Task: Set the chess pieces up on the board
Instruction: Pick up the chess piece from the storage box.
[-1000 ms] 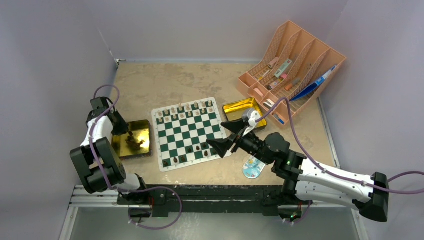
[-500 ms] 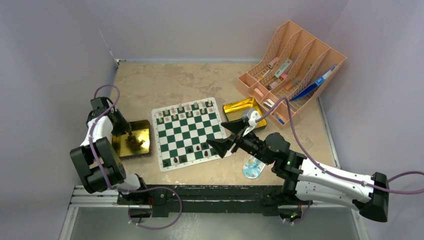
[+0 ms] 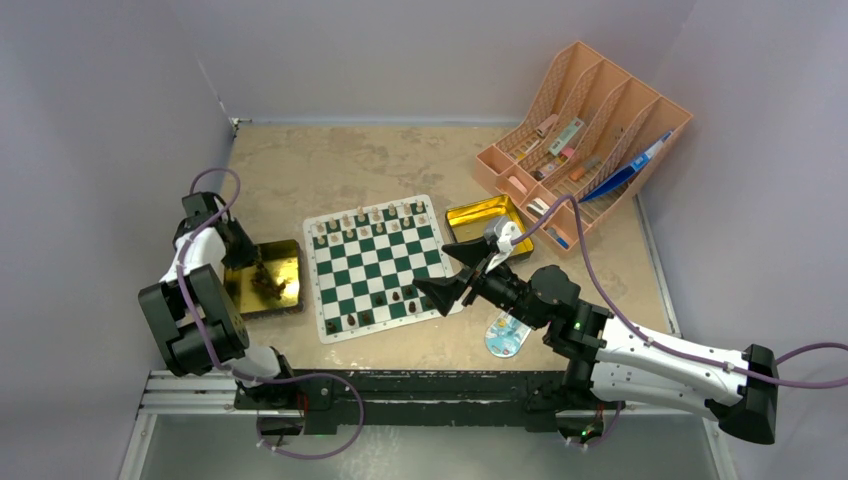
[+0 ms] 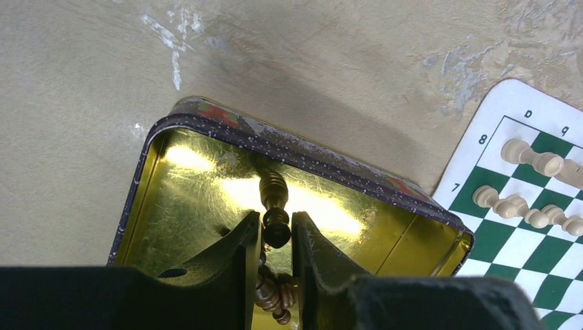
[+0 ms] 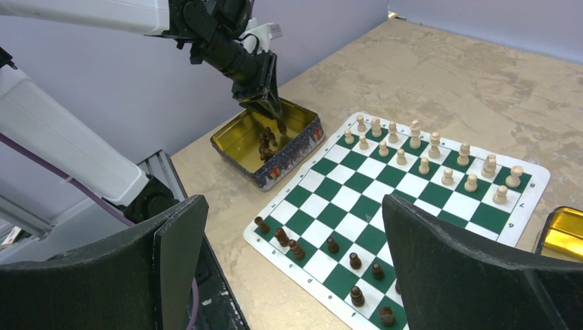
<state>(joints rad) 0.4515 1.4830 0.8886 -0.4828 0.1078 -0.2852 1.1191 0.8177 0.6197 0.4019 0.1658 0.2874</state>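
Jaws of our left gripper [image 4: 276, 218] flank a dark piece [image 4: 273, 187] closely inside the tin [image 4: 206, 118]; we cannot tell if they grip. Our right gripper [image 5: 294, 206] gapes empty above the board [image 5: 385, 180]: light pieces [image 5: 433, 155] ranked beyond it, few dark pieces [image 5: 333, 245] beneath, more under the left jaws.

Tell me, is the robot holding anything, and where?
The left gripper pinches a dark brown chess piece by its rounded end, at the gold tin. The right gripper holds nothing.
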